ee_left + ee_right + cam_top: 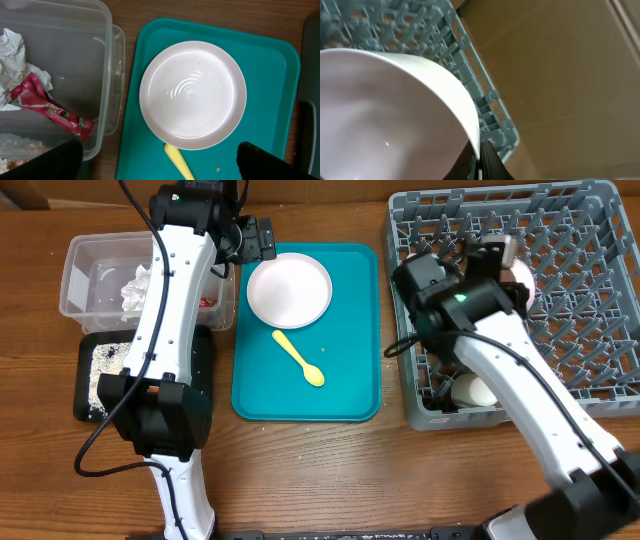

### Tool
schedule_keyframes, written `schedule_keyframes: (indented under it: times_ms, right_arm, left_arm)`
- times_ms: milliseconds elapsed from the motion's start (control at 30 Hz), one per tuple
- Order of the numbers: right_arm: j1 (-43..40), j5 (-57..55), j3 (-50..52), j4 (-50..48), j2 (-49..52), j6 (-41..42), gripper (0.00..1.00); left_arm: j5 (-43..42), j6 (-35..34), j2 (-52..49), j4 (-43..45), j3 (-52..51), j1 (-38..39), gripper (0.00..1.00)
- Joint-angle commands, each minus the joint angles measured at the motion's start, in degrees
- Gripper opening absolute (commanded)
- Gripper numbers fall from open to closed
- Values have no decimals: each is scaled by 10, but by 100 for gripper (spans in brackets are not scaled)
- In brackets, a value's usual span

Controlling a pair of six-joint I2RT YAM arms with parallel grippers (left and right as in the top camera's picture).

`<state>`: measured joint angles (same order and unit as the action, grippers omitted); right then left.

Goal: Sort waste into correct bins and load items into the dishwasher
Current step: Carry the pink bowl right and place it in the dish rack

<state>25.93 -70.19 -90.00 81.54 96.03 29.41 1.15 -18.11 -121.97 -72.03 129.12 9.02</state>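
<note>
1. Left claw [159, 148]: you will find it open. Its two dark fingers [55, 161] stand wide apart and hold nothing.
   - The plate [192, 95] lies directly below and just ahead of the fingers. It sits flat and empty on the teal tray [270, 65].
   - The spoon [298, 357] lies on the same tray, in front of the plate. One end reaches into the gap between the fingers, and it touches neither finger.
   - The tub [107, 75] stands off the tray, past the finger at the lower left of the wrist view. It holds the napkin [11, 47] and the wrapper [47, 107], which lie side by side and touching.
   - The black tray [82, 395] sits in front of the tub, further back along the arm. Rice [103, 360] is scattered on it.

2. Right claw [480, 162]: you will find it clamped on the rim of a bowl [385, 115], with one finger inside the wall and one outside.
   - The bowl hangs tilted, its hollow facing the wrist camera.
   - The rack [580, 300] lies beneath and beyond the claw.
   - A white dish [472, 390] rests in the rack corner under the arm, well behind the claw. You cannot tell whether it is a bowl or a cup.
</note>
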Motion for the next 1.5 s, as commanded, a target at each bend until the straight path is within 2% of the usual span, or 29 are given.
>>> schedule_keyframes:
  times_ms: [0, 133, 200, 367, 533, 667, 733, 900, 1333, 1467]
  right_arm:
    - [2, -32, -1, 15, 56, -29, 4]
    - [2, -30, -1, 37, 116, -28, 4]
    - [10, 19, -1, 39, 135, -26, 4]
    - [41, 96, -1, 38, 141, 10, 4]
    - [64, 129, -1, 37, 141, 10, 4]
    - [62, 51, -1, 44, 141, 15, 4]
    - [59, -5, -1, 58, 141, 47, 4]
    - [59, -69, -1, 60, 143, 56, 4]
    - [57, -81, 0, 60, 203, 56, 4]
    - [73, -40, 0, 71, 203, 56, 4]
  left_arm:
    - [5, -3, 2, 1, 3, 3, 100]
    - [5, -3, 2, 1, 3, 3, 100]
    - [5, -3, 2, 1, 3, 3, 100]
    - [5, -3, 2, 1, 3, 3, 100]
    - [5, -3, 2, 1, 3, 3, 100]
    - [5, -3, 2, 1, 3, 3, 100]
    - [5, -3, 2, 1, 3, 3, 100]
    - [5, -3, 2, 1, 3, 3, 100]
    - [5, -3, 2, 1, 3, 3, 100]
    - [5, -3, 2, 1, 3, 3, 100]
